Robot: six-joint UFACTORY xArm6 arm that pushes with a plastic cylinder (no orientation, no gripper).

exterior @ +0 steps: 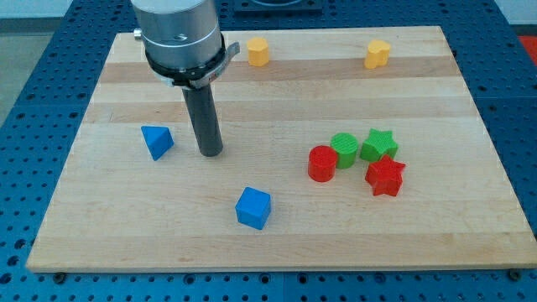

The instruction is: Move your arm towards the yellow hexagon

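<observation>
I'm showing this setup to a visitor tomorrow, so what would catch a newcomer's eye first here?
First, the thick dark rod coming down at the view's upper left, my tip resting on the wooden board just right of the blue triangle. Next, the tight red-and-green cluster at the view's right: red cylinder, green cylinder, green star, red star.

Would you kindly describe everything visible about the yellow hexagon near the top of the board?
The yellow hexagon is a small, matte, plastic-looking block with flat faceted sides, standing on its base near the top edge of the wooden board. Nothing touches it. It stands apart from the yellow block toward the view's right. My tip is below it, toward the view's left, beside the blue triangle.
</observation>
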